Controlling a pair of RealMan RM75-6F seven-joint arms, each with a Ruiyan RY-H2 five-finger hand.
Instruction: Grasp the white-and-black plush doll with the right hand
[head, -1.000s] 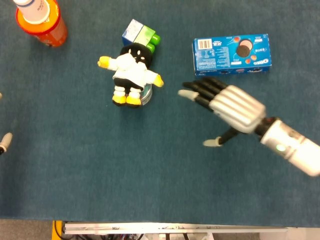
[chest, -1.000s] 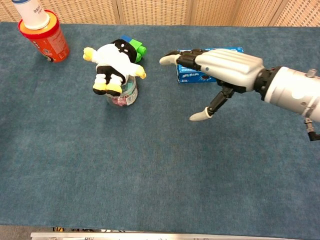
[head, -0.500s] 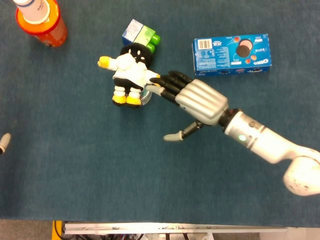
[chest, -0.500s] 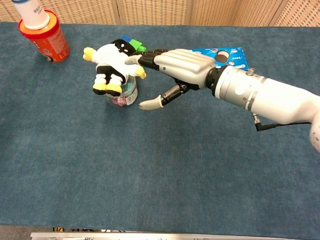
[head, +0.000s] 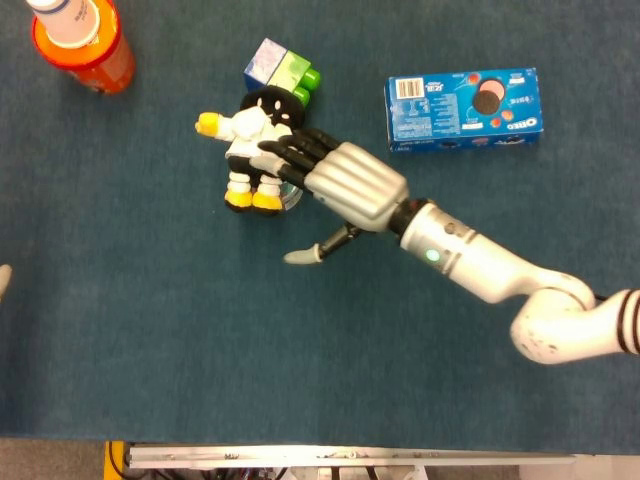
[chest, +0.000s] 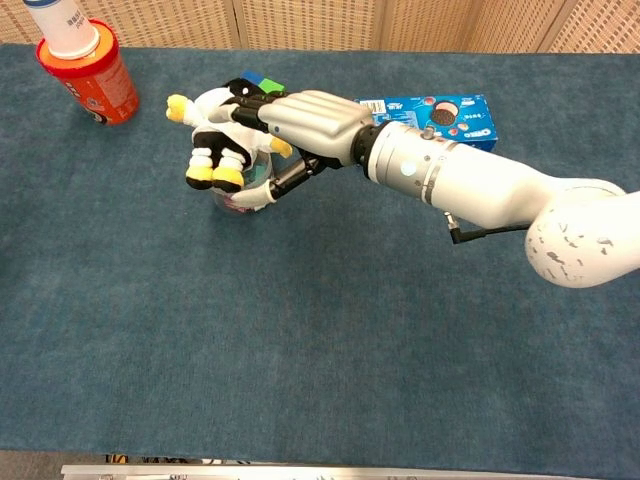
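Reaching in from four o'clock in the head view, the right hand (head: 340, 185) lies over the white-and-black plush doll with yellow hands and feet (head: 252, 150), which sits toward eleven o'clock on the blue carpeted surface (head: 150, 340). Dark fingers (head: 290, 152) spread across the doll's right side, and the thumb (head: 305, 255) hangs apart at the doll's five o'clock, so the hand is spread, not clamped. A green-and-white block (head: 283, 68) lies just at the doll's twelve o'clock, a blue biscuit box (head: 462, 107) at three o'clock, and an orange canister with a white cap (head: 80, 40) well apart at ten o'clock. The left hand (head: 3, 280) shows only as a sliver at the nine o'clock edge; I cannot tell its state.

From the chest view, the doll rests propped on a small clear jar (chest: 247, 188); the fingers drape over its body while the thumb reaches under, near the jar. This reads as the closing step of the grasp, with contact made but no grip yet. Next the thumb should close against the fingers around the torso, taking care not to tip the jar.
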